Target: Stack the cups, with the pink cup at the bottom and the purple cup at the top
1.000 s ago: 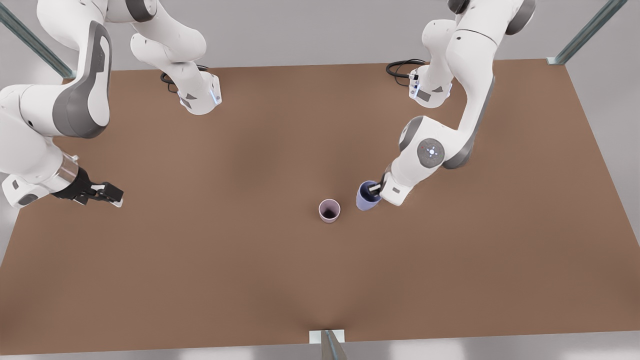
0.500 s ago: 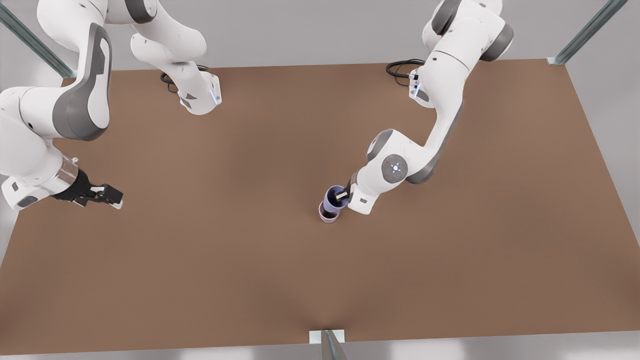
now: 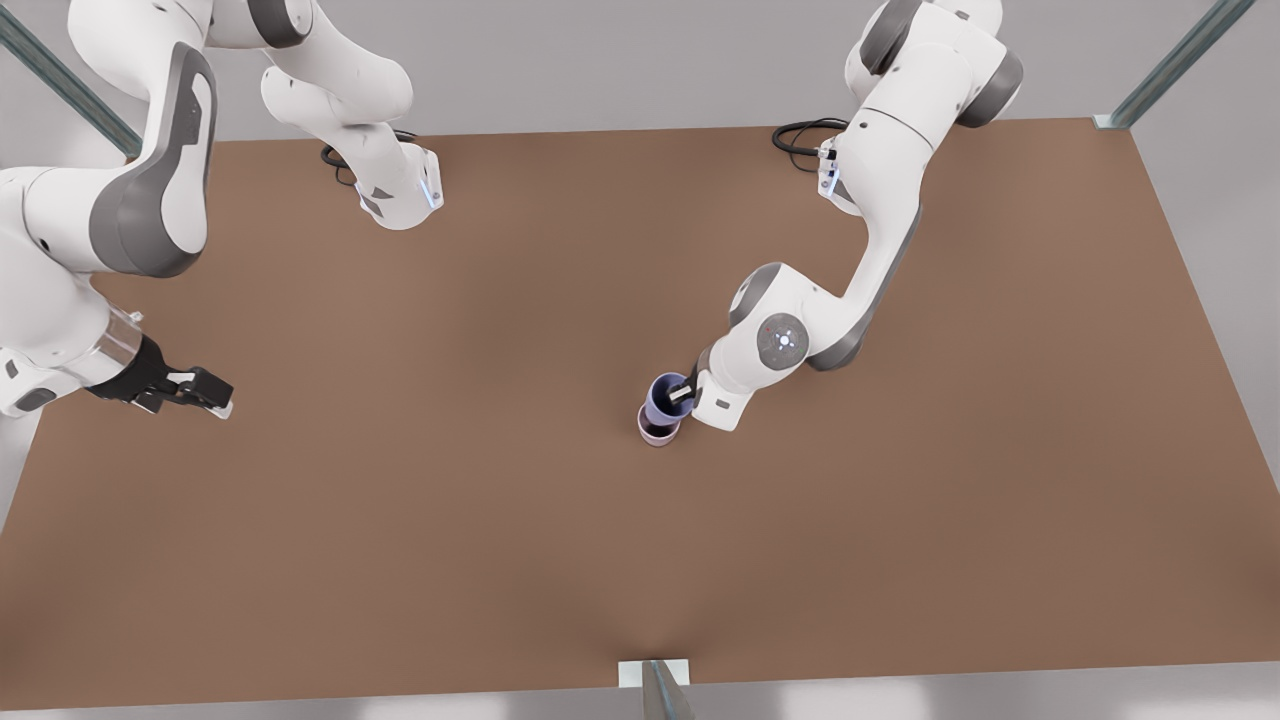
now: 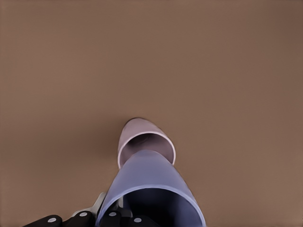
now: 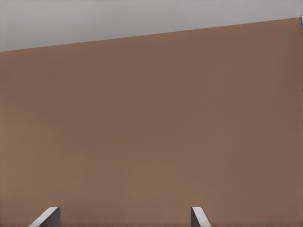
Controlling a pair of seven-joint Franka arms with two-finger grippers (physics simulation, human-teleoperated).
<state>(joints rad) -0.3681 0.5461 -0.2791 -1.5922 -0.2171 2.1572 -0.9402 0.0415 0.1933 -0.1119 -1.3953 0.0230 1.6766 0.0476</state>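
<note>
The pink cup (image 3: 657, 433) stands upright on the brown table (image 3: 500, 520) near its middle. Right over it is the purple cup (image 3: 662, 398), slightly tilted, with its base at the pink cup's mouth; I cannot tell whether they touch. My left gripper (image 3: 683, 392), on the arm at the front view's right, is shut on the purple cup's rim, one finger inside and one outside. The left wrist view shows the purple cup (image 4: 151, 184) in front of the pink cup (image 4: 127, 139). My right gripper (image 3: 205, 393) waits open, low at the front view's left edge, holding nothing.
Both arm bases stand at the table's far edge, each with a black cable (image 3: 805, 133) coiled beside it. A metal post foot (image 3: 654, 675) sits at the near edge. The right wrist view looks over bare table (image 5: 151, 132) between the fingertips (image 5: 47, 216).
The left gripper carried the purple cup toward the front view's left, from beside the pink cup to directly over it, then settled slightly. The right arm drifted a little toward the front view's left.
</note>
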